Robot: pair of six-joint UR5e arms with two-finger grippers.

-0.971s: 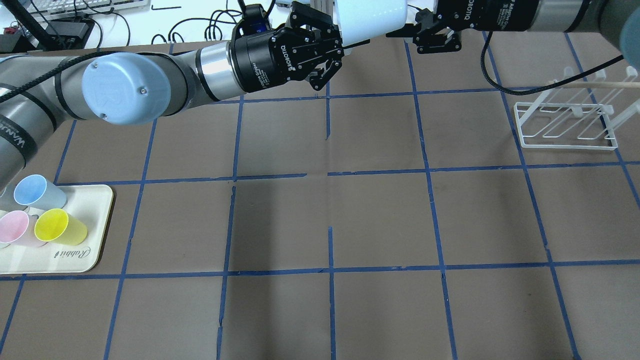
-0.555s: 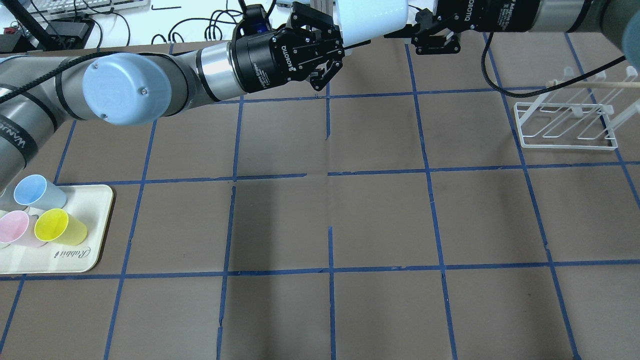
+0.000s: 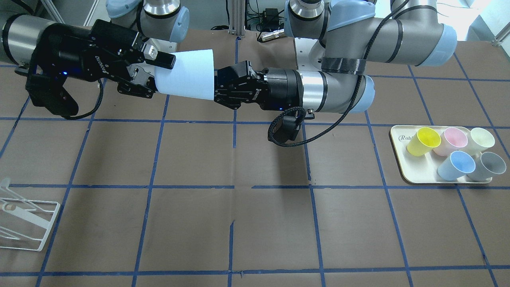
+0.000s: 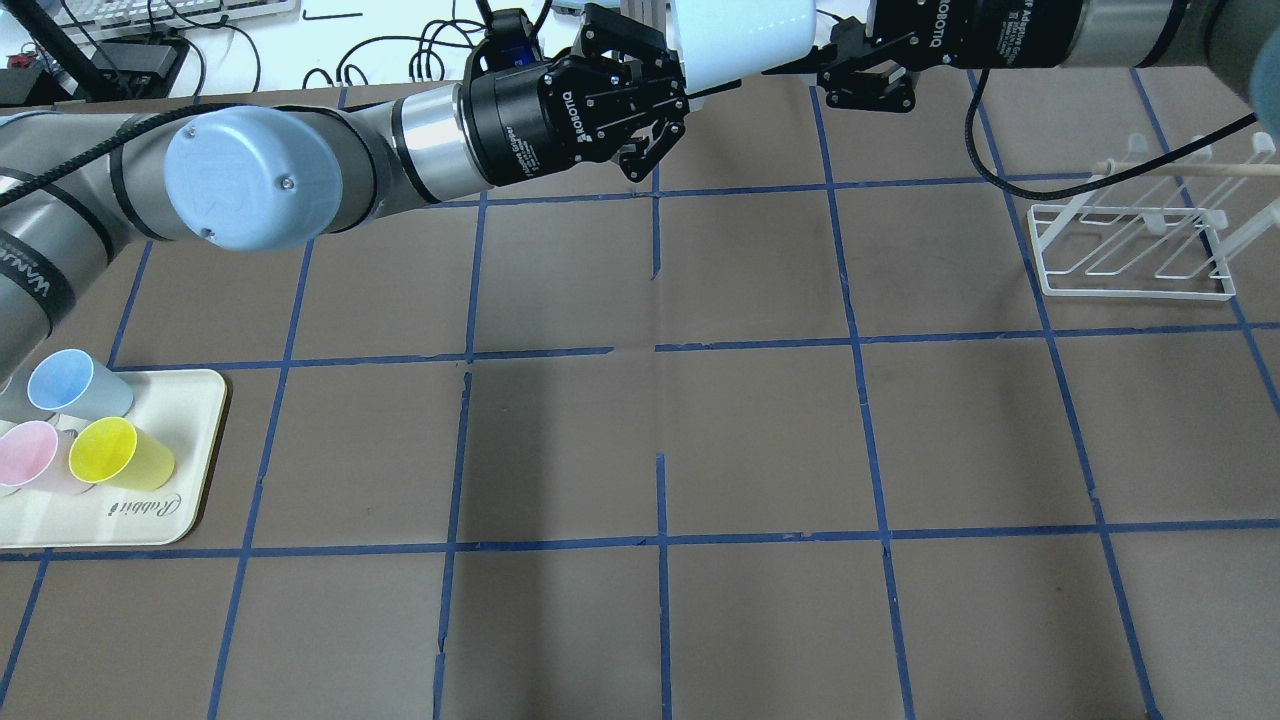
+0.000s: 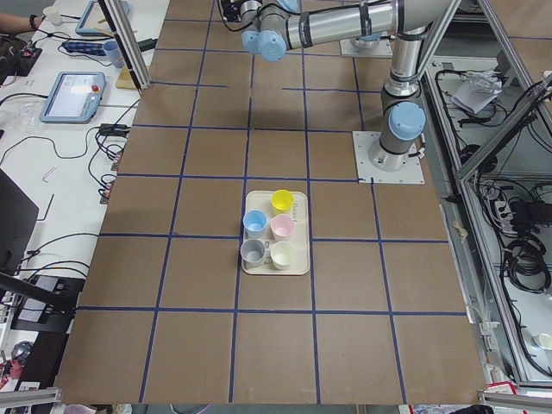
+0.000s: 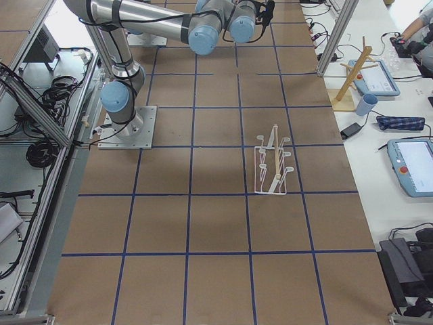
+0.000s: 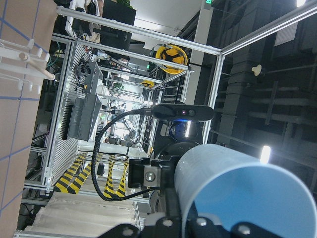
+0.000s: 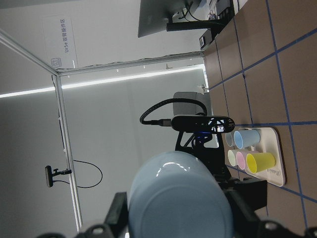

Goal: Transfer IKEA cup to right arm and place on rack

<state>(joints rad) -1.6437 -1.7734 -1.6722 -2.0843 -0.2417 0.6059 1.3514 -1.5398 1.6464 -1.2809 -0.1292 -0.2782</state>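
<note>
Handover point: far centre of the brown table with blue tape grid (image 4: 760,440), well above the surface.

- You have the pale-blue tapered plastic cup (image 3: 185,75) lying on its side in the air, between the two arms.
- Left gripper (image 3: 217,83): clamped on the wide mouth end of the cup. Your left wrist view looks straight into the open mouth.
- Right gripper (image 3: 159,75): fingers closing around the small base end, one on each side. In your right wrist view they are still closing, so it does not hold the cup yet.
- White wire rack (image 4: 1138,294): far right on the table, well apart from the cup. A pale wooden bar (image 4: 1180,168) lies across its prongs.
- Cream rectangular tray (image 3: 414,173): near left, also well apart from the cup. On it you can count a yellow cup (image 3: 423,140), pink cup (image 3: 452,140), cream cup (image 3: 481,139), second blue cup (image 3: 456,165) and grey cup (image 3: 487,165), packed close together
</note>
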